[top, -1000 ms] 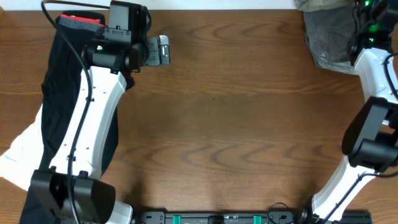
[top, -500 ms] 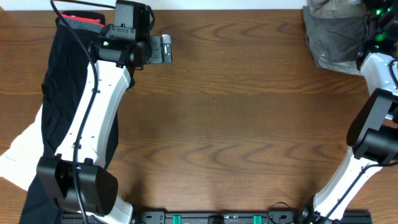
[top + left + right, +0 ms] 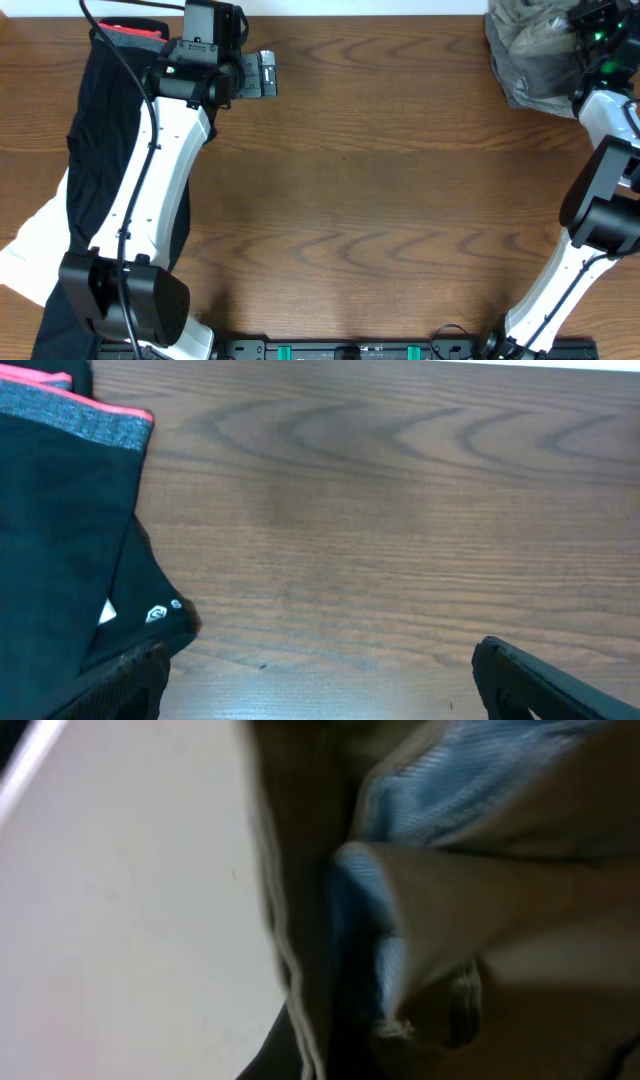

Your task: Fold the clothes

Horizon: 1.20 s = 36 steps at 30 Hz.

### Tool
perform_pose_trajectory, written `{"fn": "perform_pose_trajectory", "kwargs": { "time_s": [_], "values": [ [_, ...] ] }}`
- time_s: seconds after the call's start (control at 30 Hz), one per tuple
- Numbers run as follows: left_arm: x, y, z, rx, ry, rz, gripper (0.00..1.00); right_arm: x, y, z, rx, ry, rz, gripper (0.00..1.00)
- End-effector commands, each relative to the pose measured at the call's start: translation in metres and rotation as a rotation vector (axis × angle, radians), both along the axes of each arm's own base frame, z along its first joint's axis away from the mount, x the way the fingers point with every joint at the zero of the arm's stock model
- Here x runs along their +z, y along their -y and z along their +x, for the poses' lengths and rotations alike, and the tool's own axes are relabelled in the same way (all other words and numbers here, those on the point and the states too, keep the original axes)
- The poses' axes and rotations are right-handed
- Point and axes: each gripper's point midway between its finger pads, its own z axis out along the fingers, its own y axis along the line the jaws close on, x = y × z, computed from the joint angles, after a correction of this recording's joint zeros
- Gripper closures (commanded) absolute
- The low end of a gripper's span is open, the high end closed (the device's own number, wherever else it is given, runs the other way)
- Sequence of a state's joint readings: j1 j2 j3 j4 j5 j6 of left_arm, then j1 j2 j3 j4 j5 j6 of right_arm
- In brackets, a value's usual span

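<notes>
The pale khaki-green trousers (image 3: 528,52) lie in a crumpled heap at the table's far right corner. My right gripper (image 3: 592,22) holds part of the cloth up, well above the table. In the right wrist view the khaki cloth with its light bluish lining (image 3: 430,870) fills the right part of the frame, and the fingers are hidden. My left gripper (image 3: 258,78) is open and empty over bare wood at the far left. Its two dark fingertips frame the table in the left wrist view (image 3: 320,685).
A long black garment (image 3: 95,150) with a grey and red waistband (image 3: 135,35) lies under my left arm; it also shows in the left wrist view (image 3: 60,530). A white cloth (image 3: 30,250) sits at the left edge. The table's far edge (image 3: 350,12) is close.
My right gripper has lowered the cloth it holds at the far edge, and the cloth has bunched a little to the left. My left gripper has shifted slightly towards the far edge.
</notes>
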State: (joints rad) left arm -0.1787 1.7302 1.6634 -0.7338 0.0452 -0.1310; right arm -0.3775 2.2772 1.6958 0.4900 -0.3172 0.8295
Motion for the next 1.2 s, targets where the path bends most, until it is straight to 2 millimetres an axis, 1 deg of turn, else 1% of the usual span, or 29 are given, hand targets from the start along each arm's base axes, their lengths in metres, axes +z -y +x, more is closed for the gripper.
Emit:
{"fn": "perform_pose_trajectory", "kwargs": {
  "time_s": [0.0, 0.07, 0.17, 0.2, 0.23, 0.3, 0.43, 0.57, 0.6, 0.67, 0.73, 0.8, 0.93, 1.07, 1.17],
  "values": [
    [-0.005, -0.002, 0.001, 0.009, -0.009, -0.001, 0.02, -0.002, -0.002, -0.006, 0.121, -0.028, 0.043, 0.99],
    [-0.005, -0.002, 0.001, 0.009, -0.008, -0.001, 0.02, -0.014, 0.002, -0.011, 0.123, -0.078, 0.071, 0.98],
    [-0.005, -0.002, 0.001, 0.009, -0.008, -0.001, 0.02, -0.024, 0.011, -0.019, 0.113, -0.134, 0.088, 0.98],
    [-0.005, -0.002, 0.001, 0.009, -0.006, -0.002, 0.02, -0.026, 0.013, -0.022, 0.108, -0.151, 0.087, 0.96],
    [-0.005, -0.002, 0.002, 0.009, -0.005, -0.002, 0.02, -0.027, 0.015, -0.024, 0.102, -0.166, 0.088, 0.90],
    [-0.004, -0.001, 0.002, 0.009, -0.002, -0.002, 0.02, -0.033, 0.020, -0.031, 0.079, -0.212, 0.097, 0.85],
    [-0.003, -0.001, 0.004, 0.009, 0.007, -0.004, 0.02, -0.052, 0.025, -0.048, 0.038, -0.339, 0.120, 0.70],
    [-0.001, -0.001, 0.005, 0.009, 0.015, -0.005, 0.02, -0.078, 0.030, -0.075, -0.024, -0.514, 0.149, 0.59],
    [-0.001, -0.001, 0.005, 0.009, 0.016, -0.006, 0.02, -0.085, 0.031, -0.085, -0.041, -0.572, 0.141, 0.59],
    [-0.001, -0.001, 0.006, 0.009, 0.017, -0.006, 0.02, -0.095, 0.032, -0.101, -0.063, -0.660, 0.123, 0.59],
    [-0.001, -0.001, 0.006, 0.009, 0.017, -0.006, 0.02, -0.101, 0.034, -0.120, -0.085, -0.745, 0.100, 0.58],
    [-0.001, -0.001, 0.006, 0.009, 0.017, -0.006, 0.02, -0.102, 0.036, -0.133, -0.091, -0.797, 0.084, 0.58],
    [-0.001, -0.001, 0.006, 0.008, 0.017, -0.006, 0.02, -0.091, 0.034, -0.162, -0.047, -0.876, 0.039, 0.58],
    [-0.001, -0.001, 0.006, 0.008, 0.017, -0.006, 0.02, -0.071, 0.015, -0.177, 0.125, -0.887, -0.097, 0.57],
    [-0.001, -0.001, 0.006, 0.009, 0.017, -0.006, 0.02, -0.046, -0.007, -0.181, 0.294, -0.829, -0.261, 0.58]
  ]
}}
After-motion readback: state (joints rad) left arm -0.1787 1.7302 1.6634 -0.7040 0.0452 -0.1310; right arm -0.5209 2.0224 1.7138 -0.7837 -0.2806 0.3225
